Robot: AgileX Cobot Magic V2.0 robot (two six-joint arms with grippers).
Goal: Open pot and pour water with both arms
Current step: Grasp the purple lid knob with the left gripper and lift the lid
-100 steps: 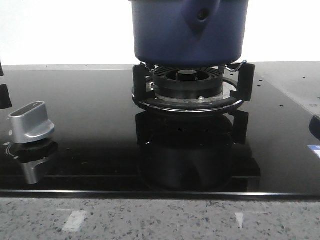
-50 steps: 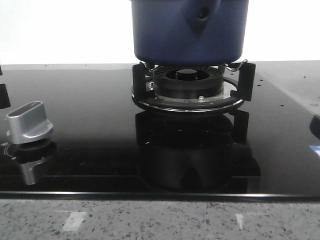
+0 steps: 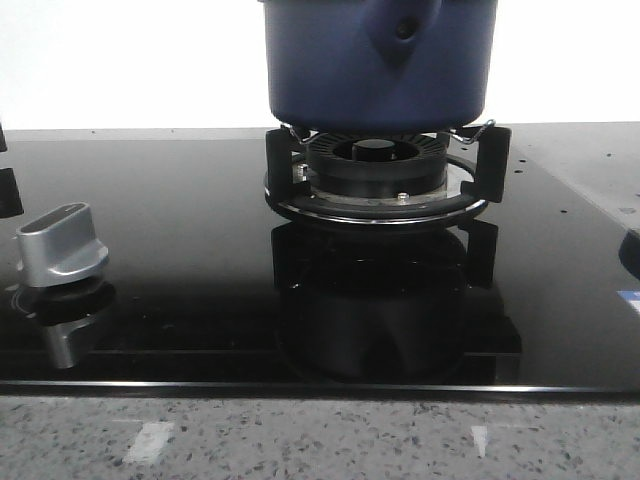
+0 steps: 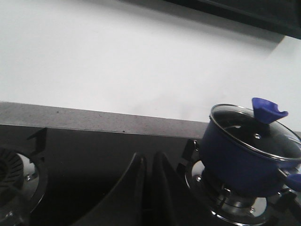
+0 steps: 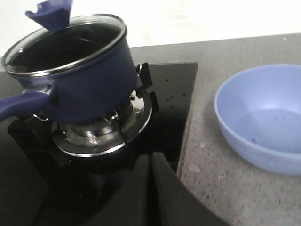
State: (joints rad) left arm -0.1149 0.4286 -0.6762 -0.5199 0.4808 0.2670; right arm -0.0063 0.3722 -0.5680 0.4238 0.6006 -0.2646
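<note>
The dark blue pot stands on a black gas burner, its handle pointing at the front camera. A glass lid with a steel rim and a blue knob covers it. In the left wrist view the pot sits off to one side of my left gripper, which is shut and empty over the black hob. My right gripper is also shut and empty, hovering at the hob's edge, apart from the pot and its handle.
A light blue bowl rests on the speckled grey counter beside the hob. A silver control knob stands on the glass hob at the front left. A second burner shows in the left wrist view. A white wall runs behind.
</note>
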